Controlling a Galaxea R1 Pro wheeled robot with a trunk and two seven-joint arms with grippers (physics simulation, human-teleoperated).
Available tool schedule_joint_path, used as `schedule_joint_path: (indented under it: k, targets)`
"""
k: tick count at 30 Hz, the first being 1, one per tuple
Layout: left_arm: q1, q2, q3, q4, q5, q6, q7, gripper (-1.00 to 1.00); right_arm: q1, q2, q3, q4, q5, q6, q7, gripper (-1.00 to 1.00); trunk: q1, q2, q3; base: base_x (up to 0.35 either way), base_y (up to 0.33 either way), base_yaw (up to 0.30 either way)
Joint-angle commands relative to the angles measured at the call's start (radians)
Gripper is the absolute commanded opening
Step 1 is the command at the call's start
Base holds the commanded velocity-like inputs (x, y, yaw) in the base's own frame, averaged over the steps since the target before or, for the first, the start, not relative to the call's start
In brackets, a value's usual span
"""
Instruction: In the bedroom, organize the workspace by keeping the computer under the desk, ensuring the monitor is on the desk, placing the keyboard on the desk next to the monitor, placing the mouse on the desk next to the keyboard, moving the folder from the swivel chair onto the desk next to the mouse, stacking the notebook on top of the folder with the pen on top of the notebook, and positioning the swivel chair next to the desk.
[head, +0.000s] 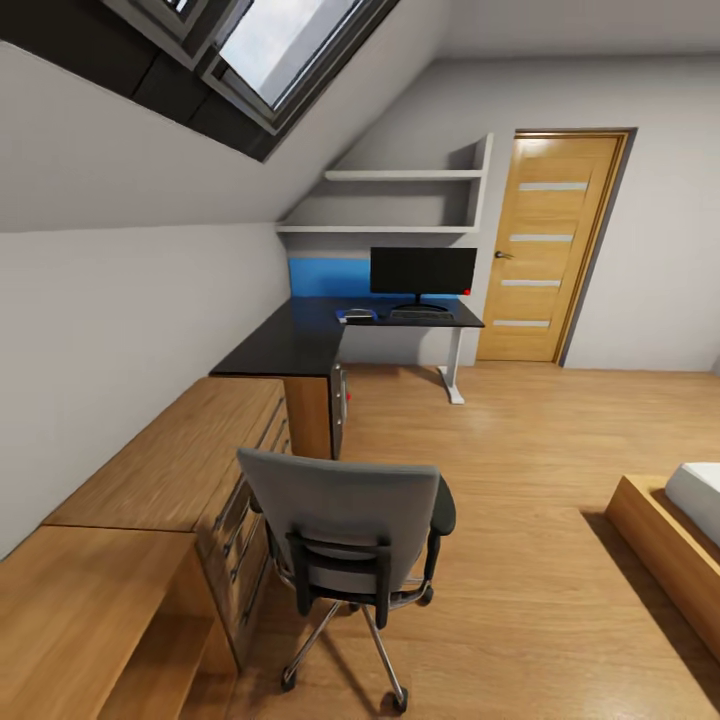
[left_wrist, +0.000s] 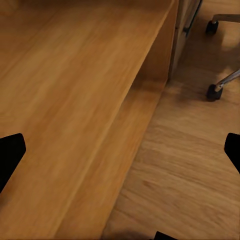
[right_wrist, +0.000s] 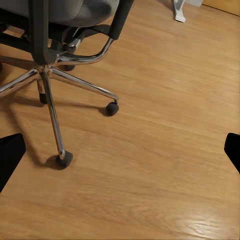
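I am standing in the bedroom with the swivel chair (head: 350, 545) right in front of me, its tall grey back turned toward me, so I cannot tell whether the folder is lying on the seat. My left gripper (left_wrist: 120, 150) is hanging wide open and empty above the edge of a low wooden cabinet (left_wrist: 65, 100), and my right gripper (right_wrist: 120, 150) is hanging just as wide open and empty over the wooden floor (right_wrist: 165, 165) beside the chair's metal star base (right_wrist: 50, 85). I am judging that the chair will be heavy but will roll freely on its castors and spin about its post, so I would push it low on the stiff back or take a black armrest (head: 443, 505) rather than grab the soft upholstery. Farther off, the desk (head: 300, 345) is running along the wall to the far corner, where the monitor (head: 423, 272) is standing upright near the back edge. The keyboard (head: 421, 314) is lying just in front of the monitor's stand, and a small flat object beside it is too small for me to name. The keyboard looks light and stiff
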Motion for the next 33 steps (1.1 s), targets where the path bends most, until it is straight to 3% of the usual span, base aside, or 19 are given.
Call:
schedule_joint_path:
  k: [1,33]
  targets:
    - [0.0,0.0,-0.009,-0.002,0.001,-0.001,0.009,1.0,0.0,0.0,0.009,0.001,-0.006,-0.003,-0.003,1.0,0.0,-0.001,-0.001,0.0,0.037,0.0]
    - [0.0,0.001,-0.007,-0.002,0.001,-0.001,0.009,1.0,0.0,0.0,0.009,0.001,-0.006,-0.003,-0.003,1.0,0.0,-0.001,0.008,0.0,0.042,-0.047]
